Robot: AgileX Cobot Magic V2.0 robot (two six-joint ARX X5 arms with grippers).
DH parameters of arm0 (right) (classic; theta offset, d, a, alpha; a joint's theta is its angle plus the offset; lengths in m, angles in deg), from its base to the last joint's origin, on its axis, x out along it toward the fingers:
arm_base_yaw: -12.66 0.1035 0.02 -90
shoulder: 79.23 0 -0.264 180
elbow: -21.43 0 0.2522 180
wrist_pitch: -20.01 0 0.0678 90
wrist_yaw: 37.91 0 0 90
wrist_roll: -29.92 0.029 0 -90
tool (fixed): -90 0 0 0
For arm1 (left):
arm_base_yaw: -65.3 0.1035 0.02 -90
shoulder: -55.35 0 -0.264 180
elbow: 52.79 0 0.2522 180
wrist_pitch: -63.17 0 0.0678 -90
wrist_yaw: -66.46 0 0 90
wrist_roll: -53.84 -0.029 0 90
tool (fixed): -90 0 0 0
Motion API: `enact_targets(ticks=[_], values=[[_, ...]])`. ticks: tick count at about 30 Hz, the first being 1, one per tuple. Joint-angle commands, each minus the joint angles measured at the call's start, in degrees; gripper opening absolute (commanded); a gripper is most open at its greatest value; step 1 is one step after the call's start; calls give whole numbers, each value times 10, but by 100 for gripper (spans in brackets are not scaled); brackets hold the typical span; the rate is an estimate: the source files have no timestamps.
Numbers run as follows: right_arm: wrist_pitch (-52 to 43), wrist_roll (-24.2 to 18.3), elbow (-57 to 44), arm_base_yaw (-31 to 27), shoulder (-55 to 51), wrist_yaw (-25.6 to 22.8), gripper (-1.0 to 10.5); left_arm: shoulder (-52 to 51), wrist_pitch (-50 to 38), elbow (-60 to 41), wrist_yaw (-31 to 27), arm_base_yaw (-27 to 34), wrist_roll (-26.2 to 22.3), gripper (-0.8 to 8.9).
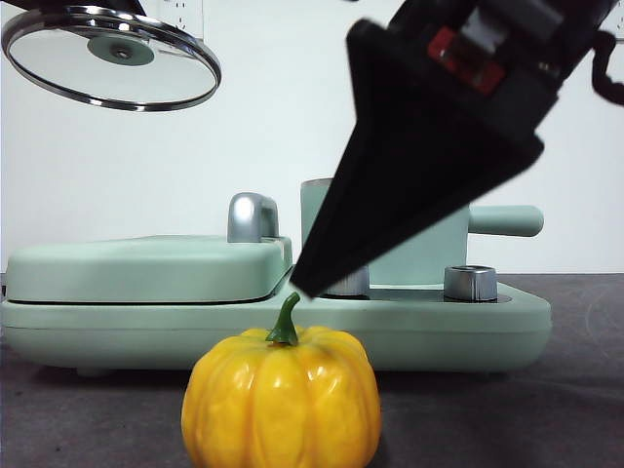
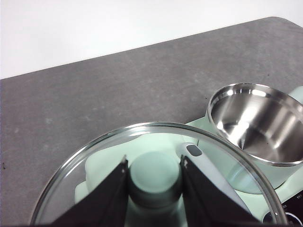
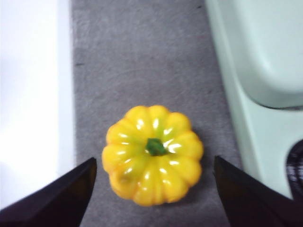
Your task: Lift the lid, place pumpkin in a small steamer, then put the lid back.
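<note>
Left claw (image 2: 154,177) clamps the lid (image 1: 110,57) by its knob, raised at ten o'clock. Right claw (image 3: 154,189), spread apart, hovers above the pumpkin (image 1: 282,398) on the counter (image 1: 546,409); steamer (image 2: 258,125) uncovered.

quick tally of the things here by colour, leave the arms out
mint green: 2, the pot and the flat cooker
clear glass: 1, the lid, held up by its knob in the left end effector
yellow: 1, the pumpkin
total: 4
</note>
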Motion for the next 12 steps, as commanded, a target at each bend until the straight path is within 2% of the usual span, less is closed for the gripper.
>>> enact_targets(ticks=[1,12], values=[[-9,-4,10,9,19,1,395,0,-19,9,0,-1,-5,10],[-34,-3,10,9,74,1,435,0,-19,9,0,-1,-15,10]])
